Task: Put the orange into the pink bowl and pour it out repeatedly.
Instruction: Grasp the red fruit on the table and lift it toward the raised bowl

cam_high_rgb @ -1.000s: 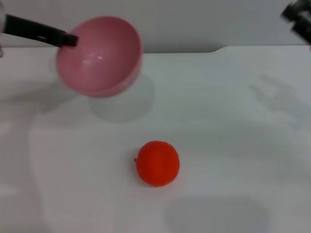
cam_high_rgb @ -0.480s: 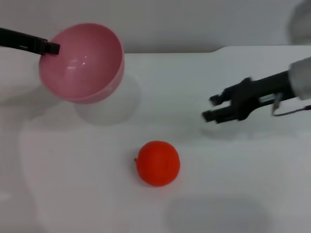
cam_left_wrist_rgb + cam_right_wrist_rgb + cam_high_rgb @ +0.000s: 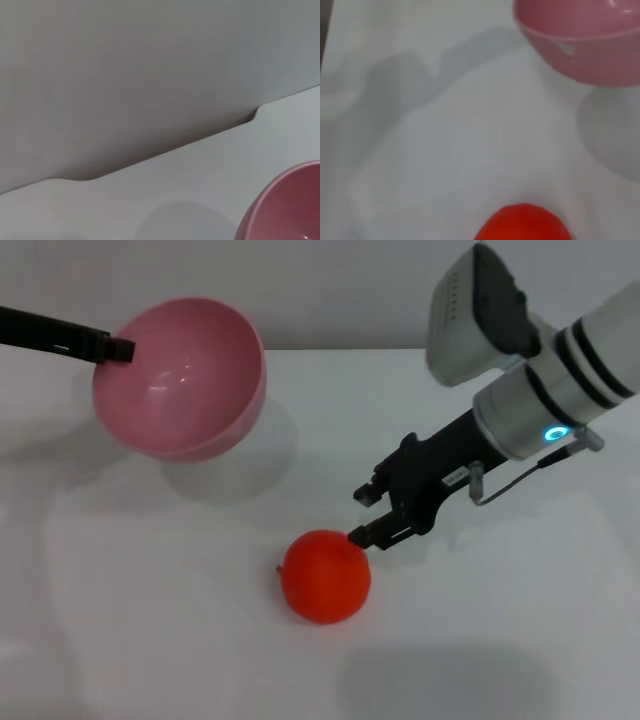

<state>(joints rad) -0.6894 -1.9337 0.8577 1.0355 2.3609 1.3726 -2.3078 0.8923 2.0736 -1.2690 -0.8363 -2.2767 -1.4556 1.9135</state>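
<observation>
The orange (image 3: 325, 576) lies on the white table (image 3: 150, 630) near the middle, also low in the right wrist view (image 3: 522, 224). My right gripper (image 3: 362, 516) is open just to the right of and behind the orange, its lower fingertip close to the fruit's skin. The pink bowl (image 3: 180, 375) hangs tilted above the table at the back left, empty, its mouth turned toward me and the right. My left gripper (image 3: 108, 346) is shut on its left rim. The bowl (image 3: 585, 40) also shows in the right wrist view, and its edge (image 3: 290, 210) in the left wrist view.
The table's back edge (image 3: 150, 159) runs along a grey wall with a small step in it. The bowl's shadow (image 3: 225, 465) falls on the table beneath it.
My right arm has swung in from the right and come down next to the orange. The bowl has drifted a little to the left. The orange has not moved.
</observation>
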